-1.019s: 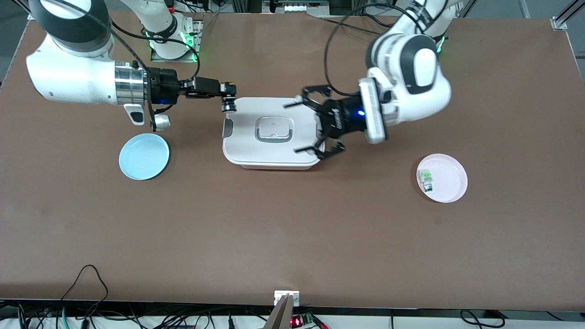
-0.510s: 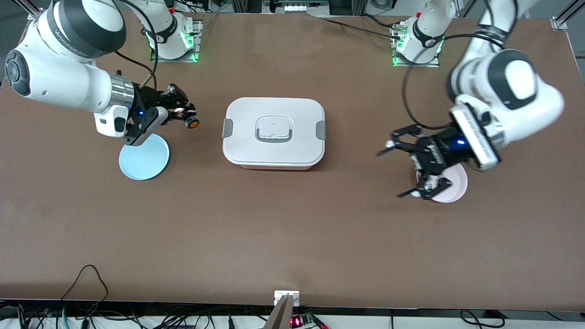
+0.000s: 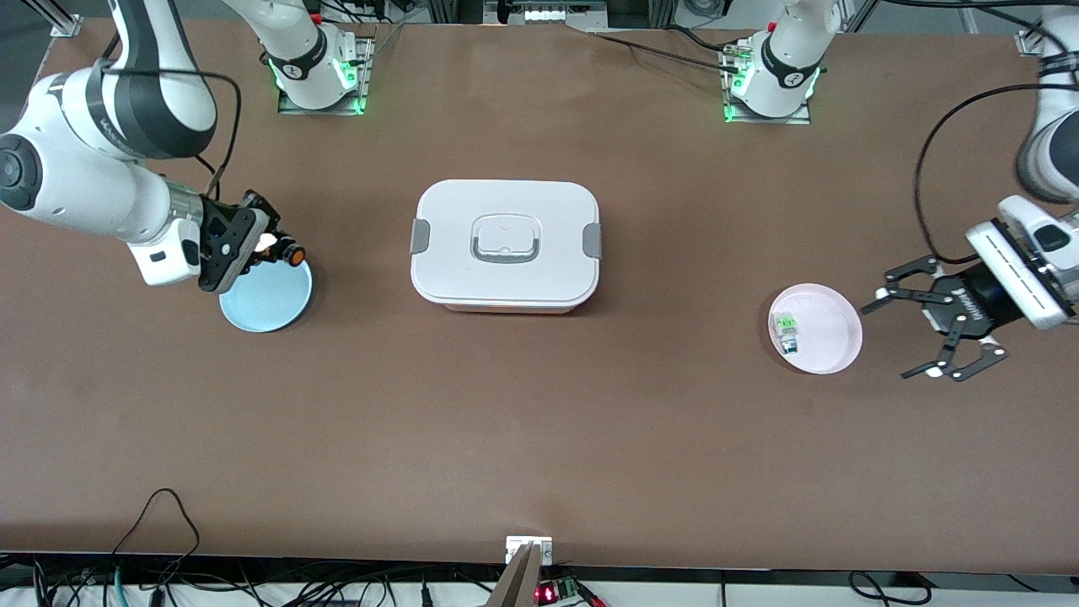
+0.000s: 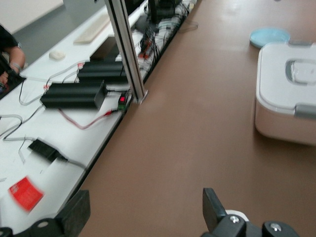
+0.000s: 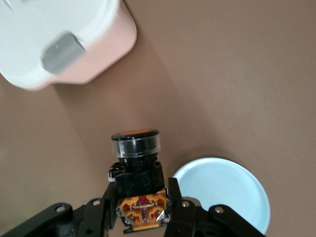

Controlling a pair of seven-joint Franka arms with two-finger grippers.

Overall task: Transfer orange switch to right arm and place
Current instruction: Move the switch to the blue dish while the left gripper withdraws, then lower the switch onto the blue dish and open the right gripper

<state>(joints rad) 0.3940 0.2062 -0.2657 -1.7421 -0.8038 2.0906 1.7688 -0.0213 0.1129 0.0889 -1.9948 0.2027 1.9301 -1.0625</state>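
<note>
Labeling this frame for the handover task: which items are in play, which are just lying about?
In play:
- orange switch, clamped in the right hand over the blue plate
- left hand, open, beside the pink plate

Lying about:
- lidded white box, mid-table
- green switch on the pink plate

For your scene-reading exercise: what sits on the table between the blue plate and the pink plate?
In the front view, the lidded white container sits between the blue plate and the pink plate; otherwise bare brown table.
</note>
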